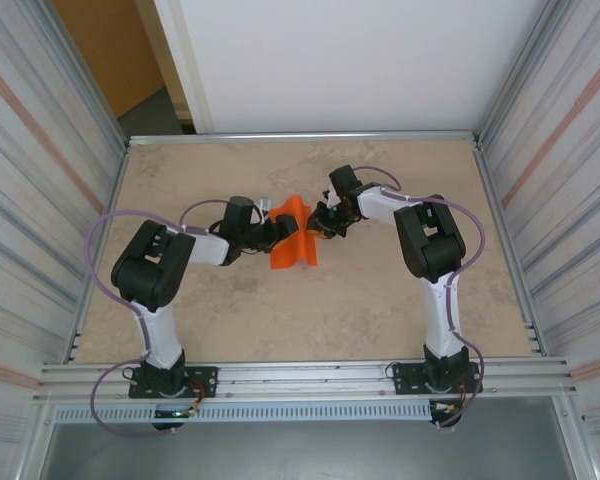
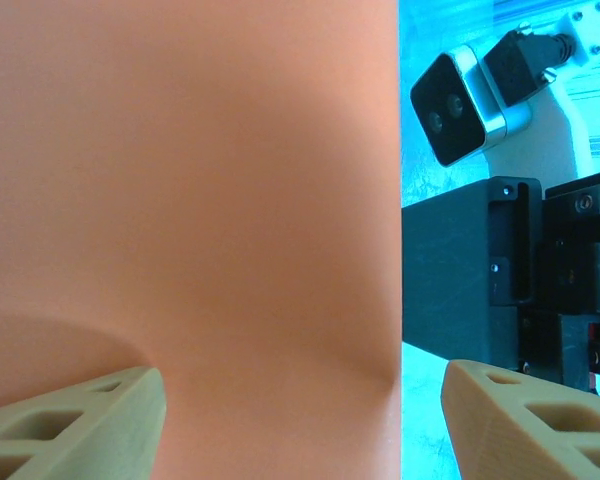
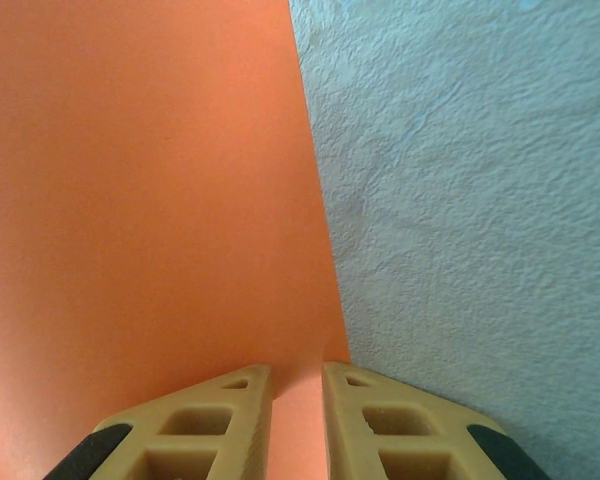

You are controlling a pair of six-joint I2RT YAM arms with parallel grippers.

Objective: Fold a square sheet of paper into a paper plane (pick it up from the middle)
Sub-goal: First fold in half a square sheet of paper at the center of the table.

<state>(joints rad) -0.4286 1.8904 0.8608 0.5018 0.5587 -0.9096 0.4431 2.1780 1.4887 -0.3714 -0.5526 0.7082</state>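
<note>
The square sheet of paper (image 1: pixel 293 245), humped, sits near the tabletop's (image 1: pixel 380 330) centre. The right pincer (image 3: pixel 297 385) is nipped narrow on its edge; the left pincer (image 2: pixel 300 400) gapes wide around it, gripping nothing. On one hold, the thin sheet may sag or slip, spoiling the crease.

You have one orange sheet of paper (image 1: pixel 295 250) to count, lying on one worktop (image 1: pixel 330 320). There are two arms, one left arm (image 1: pixel 155 270) and one right arm (image 1: pixel 430 240), and each is bolted down on its own base, so two bases: one left base (image 1: pixel 160 380) and one right base (image 1: pixel 435 375). Each arm carries one set of jaws, two sets in all. Count two tan left fingers (image 2: pixel 70 425) and two tan right fingers (image 3: pixel 195 425), four altogether. The left wrist view also shows one wrist camera (image 2: pixel 460 105).
</note>
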